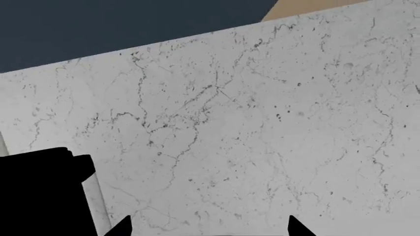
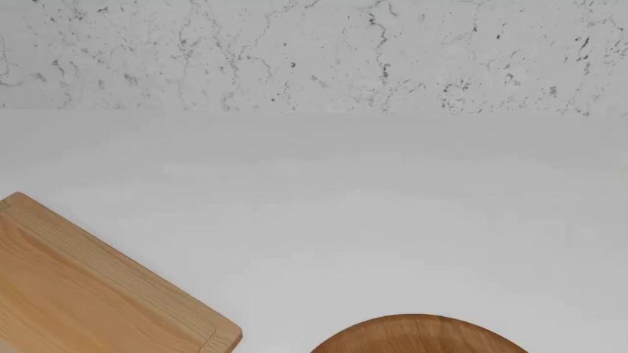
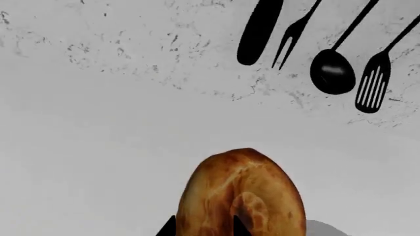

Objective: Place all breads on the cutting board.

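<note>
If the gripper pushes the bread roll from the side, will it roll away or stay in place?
The bread roll looks rounded and domed, so a side push may make it rock or roll. The white counter around it looks smooth, so it could also slide. Its puffy crust suggests that it is light and dents easily.

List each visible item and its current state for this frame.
bread roll: whole, right in front of the right pincer; grip not discernible.
cutting board: flat on the counter, visible part bare.
round wooden plate: visible part bare.
hanging utensils: on the marble wall.
left pincer: open, empty.
</note>
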